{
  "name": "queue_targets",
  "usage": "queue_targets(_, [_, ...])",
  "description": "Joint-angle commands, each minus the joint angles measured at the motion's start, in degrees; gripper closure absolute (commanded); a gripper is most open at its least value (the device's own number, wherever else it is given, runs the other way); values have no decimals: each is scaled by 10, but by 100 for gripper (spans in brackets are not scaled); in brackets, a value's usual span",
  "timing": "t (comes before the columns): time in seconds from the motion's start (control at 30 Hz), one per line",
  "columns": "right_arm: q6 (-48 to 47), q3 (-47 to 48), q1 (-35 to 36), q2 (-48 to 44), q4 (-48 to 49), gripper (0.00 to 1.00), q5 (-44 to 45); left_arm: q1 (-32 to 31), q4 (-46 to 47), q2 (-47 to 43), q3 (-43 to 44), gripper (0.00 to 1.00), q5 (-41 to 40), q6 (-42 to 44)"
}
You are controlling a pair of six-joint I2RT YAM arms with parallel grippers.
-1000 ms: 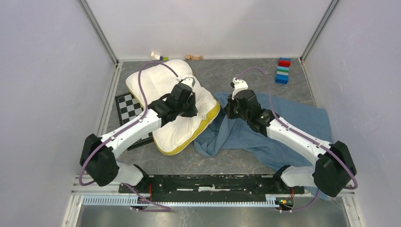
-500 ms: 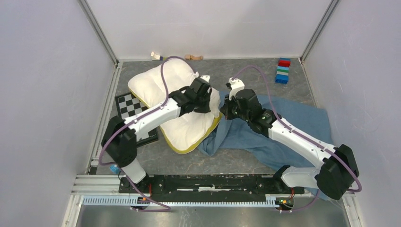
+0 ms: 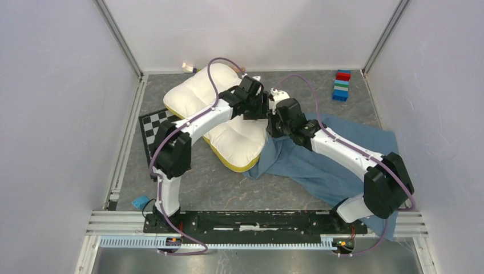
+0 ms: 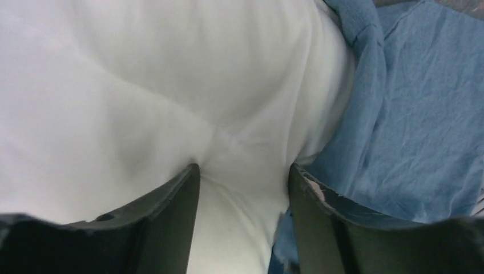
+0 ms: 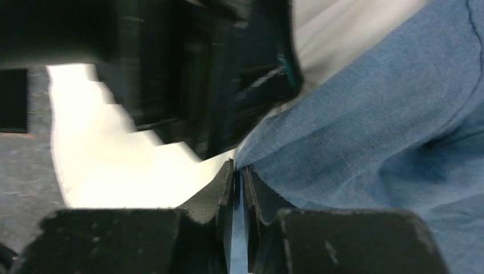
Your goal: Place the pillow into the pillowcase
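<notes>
The cream-white pillow (image 3: pixel 200 97) with its yellow edge lies at the back centre, its right end against the blue pillowcase (image 3: pixel 342 154) spread out to the right. My left gripper (image 3: pixel 257 107) is down on the pillow's right end. In the left wrist view its jaws (image 4: pixel 245 168) stand open, with pillow (image 4: pixel 142 85) cloth bulging between them and the pillowcase (image 4: pixel 411 125) just to the right. My right gripper (image 3: pixel 273 119) is at the pillowcase's left edge, close to the left one. Its jaws (image 5: pixel 237 165) are nearly together, with pillowcase (image 5: pixel 371 114) cloth between them.
A chessboard (image 3: pixel 152 128) lies partly under the pillow's left side. A stack of coloured blocks (image 3: pixel 341 85) stands at the back right. Small toys (image 3: pixel 188 67) sit by the back wall, and a small blue piece (image 3: pixel 140 201) lies near the left arm's base.
The left arm has swung toward the back right, shifting the pillow with it, and its jaws have opened. The right gripper has moved slightly left and back.
</notes>
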Motion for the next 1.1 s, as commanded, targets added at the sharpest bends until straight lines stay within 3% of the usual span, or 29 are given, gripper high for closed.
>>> queue_targets(0.0, [-14,43,-5,-1,-26,73,32,3,-39,-107,-2,28,-30,43])
queue_targets(0.17, [-3,18,3,-42,-49,43,50,0,-97,-222,-91,13,-107,88])
queue_targets(0.27, [12,-29,36,-87,-52,32,80,-12,-124,-280,-157,6,-131,120])
queue_targets(0.43, [69,-115,109,-148,-34,31,116,-50,-127,-320,-248,3,-105,147])
queue_targets(0.63, [134,-190,179,-131,20,36,132,-76,-78,-286,-300,4,-97,146])
queue_targets(0.83, [149,-221,180,-87,82,41,132,-76,-49,-216,-296,17,-137,99])
queue_targets(0.87, [146,-213,181,-55,98,42,121,-76,-39,-197,-296,29,-141,84])
queue_targets(1.07, [149,-206,194,-41,111,38,122,-76,-33,-201,-295,64,-160,79])
